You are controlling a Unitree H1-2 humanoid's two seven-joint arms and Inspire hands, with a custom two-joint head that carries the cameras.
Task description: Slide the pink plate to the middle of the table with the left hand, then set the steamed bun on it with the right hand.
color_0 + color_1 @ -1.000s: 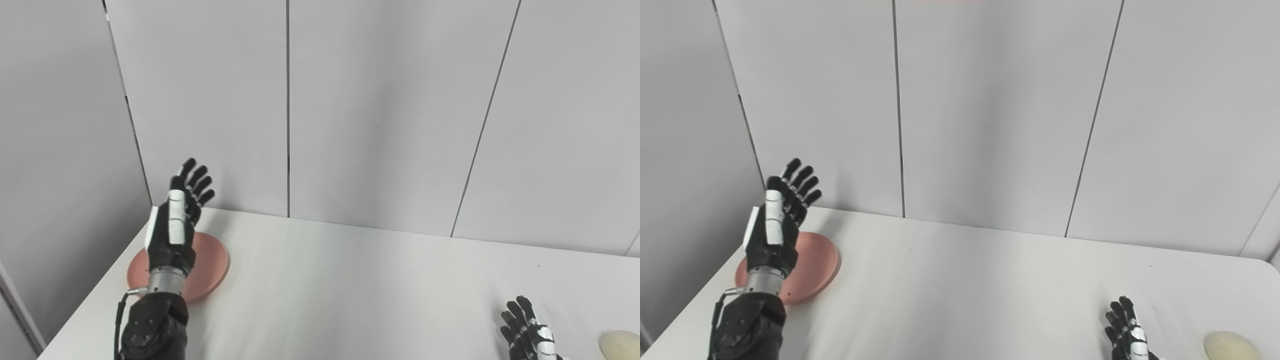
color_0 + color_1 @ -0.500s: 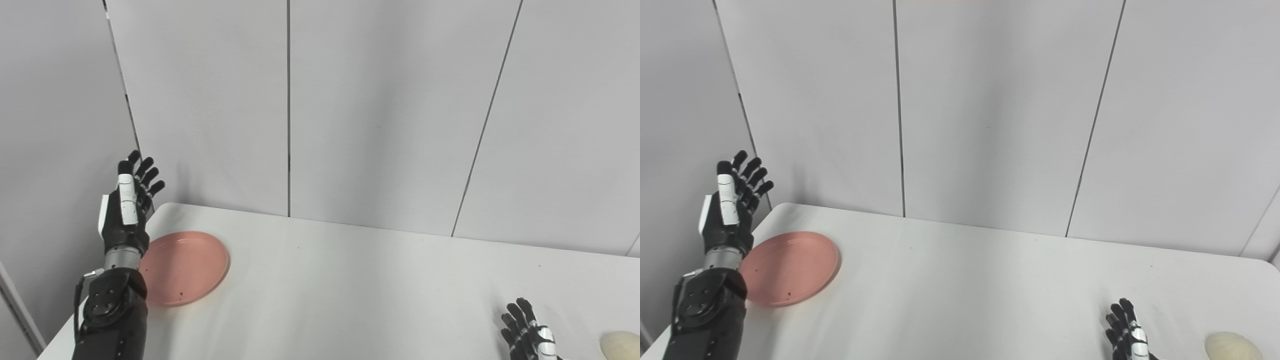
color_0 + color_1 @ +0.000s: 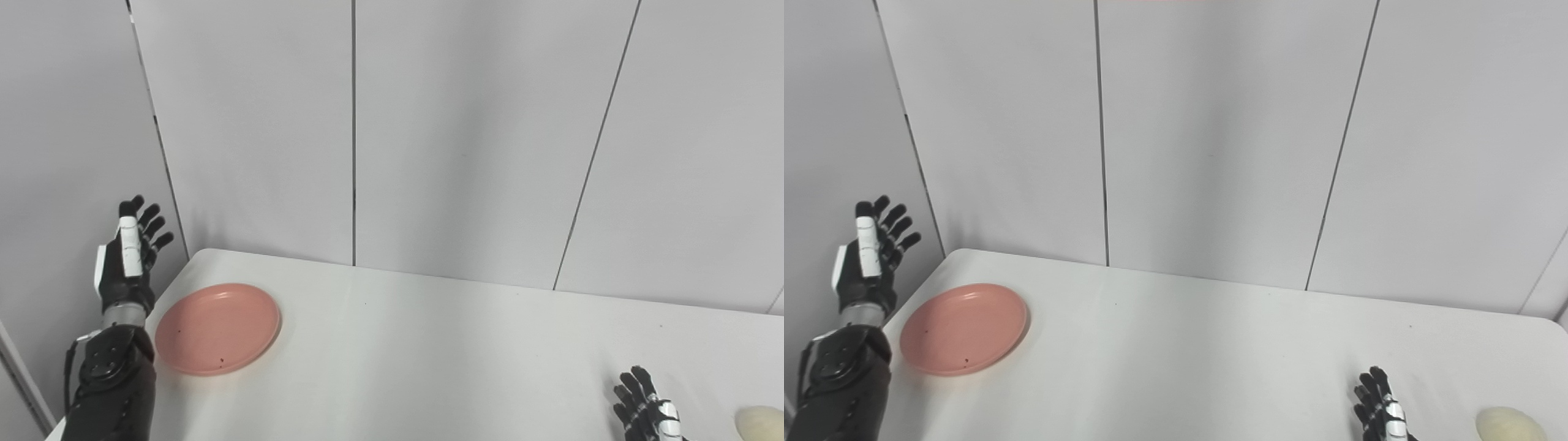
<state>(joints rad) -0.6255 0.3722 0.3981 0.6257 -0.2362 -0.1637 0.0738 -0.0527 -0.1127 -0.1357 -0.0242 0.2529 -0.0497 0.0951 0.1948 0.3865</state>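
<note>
The pink plate (image 3: 218, 327) lies flat near the table's far left corner, fully in sight. My left hand (image 3: 127, 260) is raised upright, open with fingers spread, just left of the plate and past the table's left edge, touching nothing. At the bottom right, my right hand (image 3: 1380, 413) is open, fingers up, partly cut off by the frame. The pale steamed bun (image 3: 1510, 425) rests on the table just right of that hand, apart from it.
The white table (image 3: 441, 343) runs from the plate to the bun with a wide bare stretch between them. Grey wall panels (image 3: 465, 135) stand right behind the far edge and along the left side, close to my left hand.
My left hand has swung left, from over the plate to beside the table's left edge, uncovering the plate. The plate, the bun and my right hand stay where they were.
</note>
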